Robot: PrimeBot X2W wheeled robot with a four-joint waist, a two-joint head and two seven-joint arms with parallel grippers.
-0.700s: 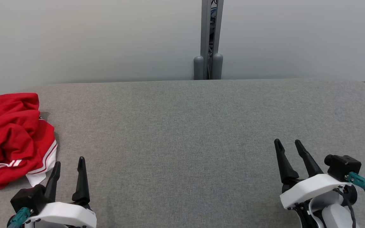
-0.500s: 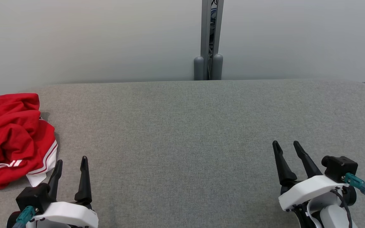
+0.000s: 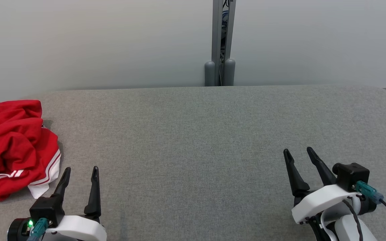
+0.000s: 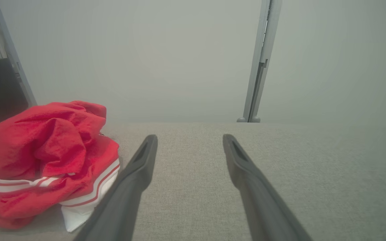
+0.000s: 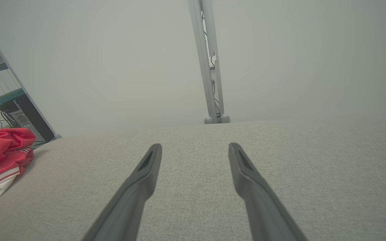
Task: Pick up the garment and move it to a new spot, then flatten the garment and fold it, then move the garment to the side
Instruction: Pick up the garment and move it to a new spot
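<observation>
The garment is a crumpled red heap with white stripes and a white hem, lying at the far left of the grey table. It also appears in the left wrist view as the garment to the left of my fingers, and in the right wrist view as the garment at the left edge. My left gripper stands open just right of the white hem, apart from the cloth, with nothing between its fingers. My right gripper is open and empty at the lower right.
A grey post with two rounded feet rises behind the table's far edge, between pale wall panels. A dark shelf unit stands off the table's left end. The table's corners are rounded.
My left gripper has shifted a little to the right in the head view. My right gripper has drifted slightly left. The garment lies as before.
</observation>
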